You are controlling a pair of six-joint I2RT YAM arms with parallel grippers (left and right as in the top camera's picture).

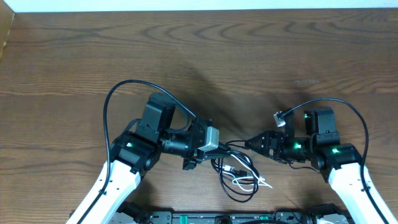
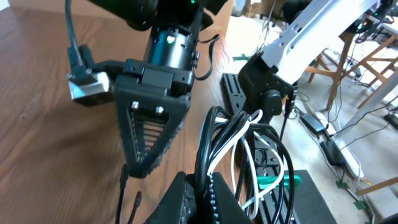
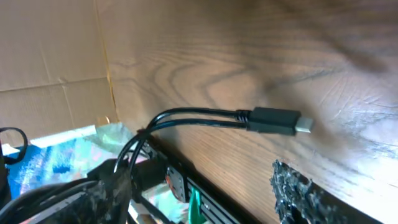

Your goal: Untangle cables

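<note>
Left gripper (image 2: 196, 190): clamped on the cables (image 2: 214, 143). The bundle is pinched low at the bottom centre of the left-wrist frame and loops up out of the jaws. It's black cords plus one white cord (image 2: 239, 134) running through the same loop.

Right gripper (image 3: 202, 183): jaws apart, holding nothing. A black plug (image 3: 277, 121) sits just ahead, centre-right of the right-wrist frame, over the wood and untouched. Two black strands run side by side into it.

Overhead: both tips nearly meet at lower centre. The rest of the tangle hangs from the left gripper just below them, with the white cord inside the black loops.

Step, my read: left is the anchor and right is lining up on the plug end. It's early in the task, since the cords are all overlapped.

Next move:
- Right should close on the plug body or the strand just behind it, taking one strand and not both.
- Then draw away while left holds.

Room:
- The upper half of the overhead frame is bare wood, so pull that way.
- At the bottom of the frame, the table's front edge and the black rail (image 1: 205, 218) are near the tangle, so slack could slip over.
- The arms' own thick leads arc over each wrist, so stay out of those.
- Cardboard (image 3: 50, 56) at the upper left of the right-wrist frame is well apart.
</note>
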